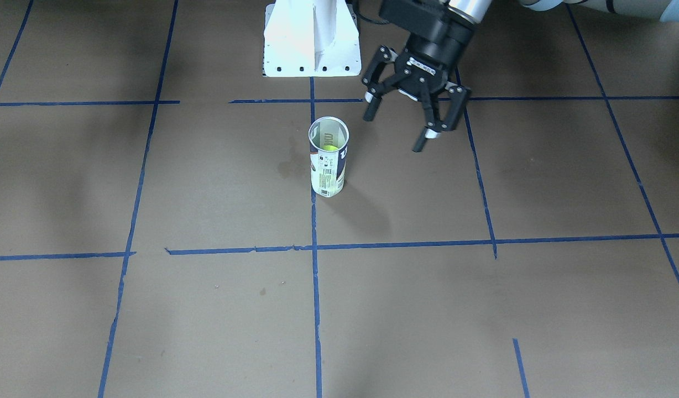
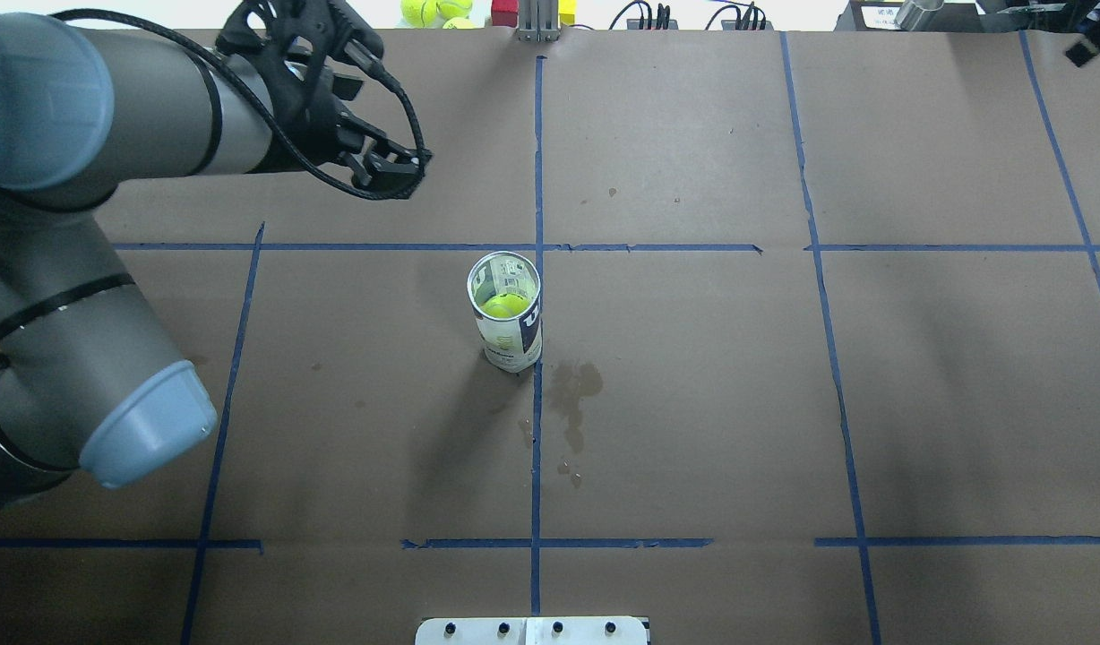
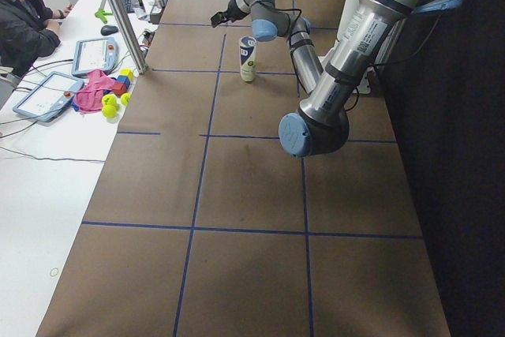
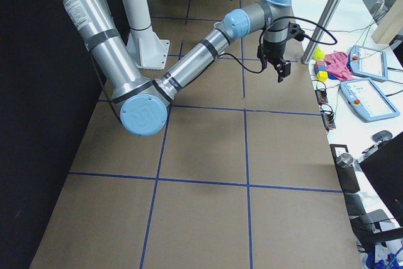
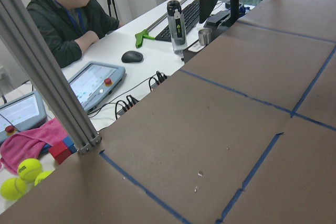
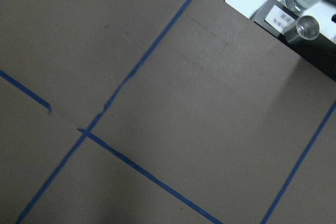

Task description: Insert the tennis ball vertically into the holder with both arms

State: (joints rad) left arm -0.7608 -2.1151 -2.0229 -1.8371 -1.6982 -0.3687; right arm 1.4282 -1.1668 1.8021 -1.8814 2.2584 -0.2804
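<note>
holder (image 1: 328, 157) was judged light, thin-walled, slippery, easily tipped | gentle mid-wall hold advised | left gripper (image 1: 397, 124) seen spread wide near holder | right gripper (image 4: 279, 67) well apart from holder, also spread wide

Even overhead light, soft shadows, sharp

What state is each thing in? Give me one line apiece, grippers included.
holder: upright on the table, top open, gripped by nothing.
tennis ball: inside the holder, below its rim.
left gripper: open, empty, off to one side of the holder and not touching it.
right gripper: far from the holder; open.
</note>
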